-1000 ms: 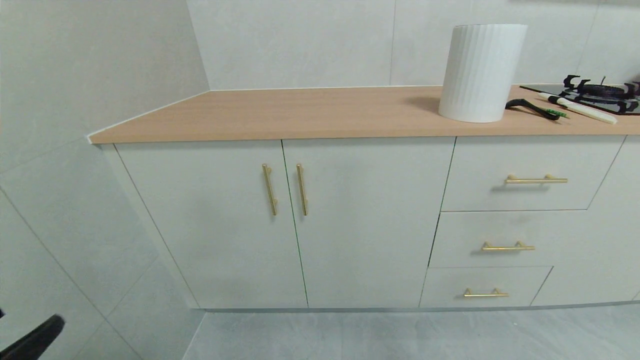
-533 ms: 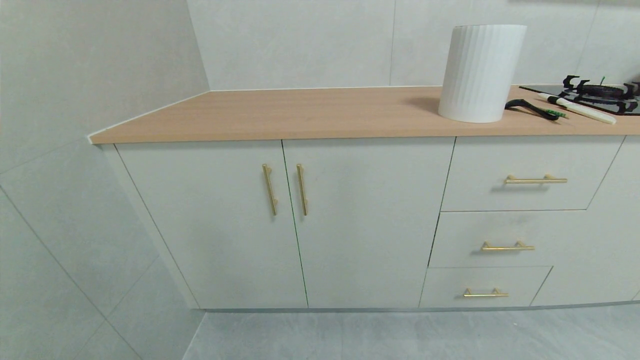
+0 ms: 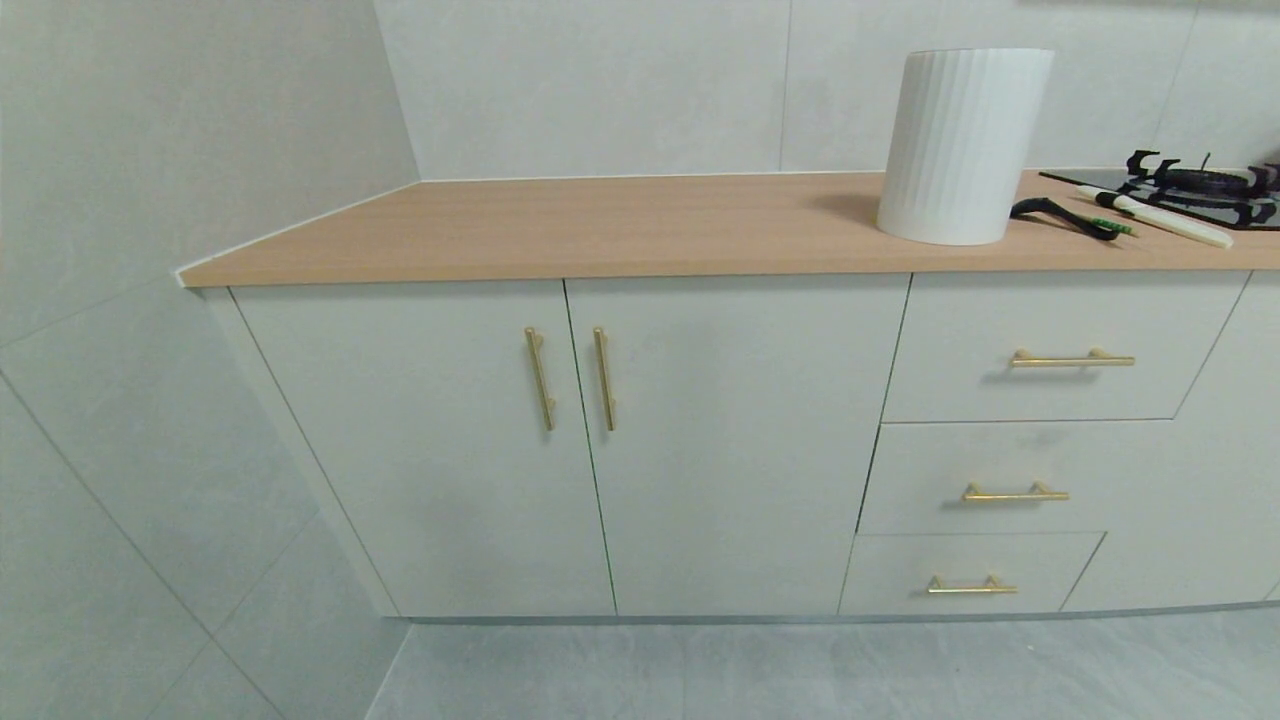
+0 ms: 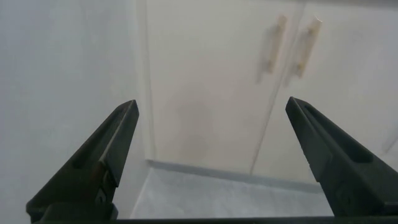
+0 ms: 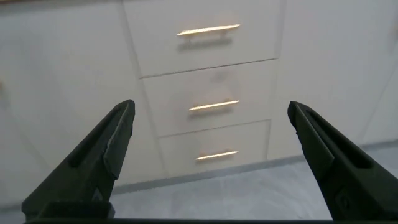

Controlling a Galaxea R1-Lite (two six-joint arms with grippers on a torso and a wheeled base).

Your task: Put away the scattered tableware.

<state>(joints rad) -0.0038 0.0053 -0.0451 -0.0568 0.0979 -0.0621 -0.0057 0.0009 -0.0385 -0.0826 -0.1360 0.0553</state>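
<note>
A tall white ribbed holder point(image 3: 963, 145) stands on the wooden counter point(image 3: 600, 225), toward its right. Just right of it lie a black-handled utensil point(image 3: 1062, 216) and a white-handled knife point(image 3: 1160, 218). My left gripper point(image 4: 211, 118) is open and empty, low down, facing the double cabinet doors point(image 4: 292, 43) near the wall corner. My right gripper point(image 5: 211, 118) is open too, with nothing in it, facing the stack of drawers point(image 5: 208, 106).
A black gas hob point(image 3: 1195, 188) sits at the counter's far right. Below the counter are two doors with gold handles point(image 3: 572, 378) and three drawers point(image 3: 1015, 490). A tiled wall point(image 3: 150, 300) closes the left side; grey floor point(image 3: 800, 670) lies in front.
A dark gripper tip at the lower left corner of the head view one second ago has gone out of that view. Everything else is unchanged.
</note>
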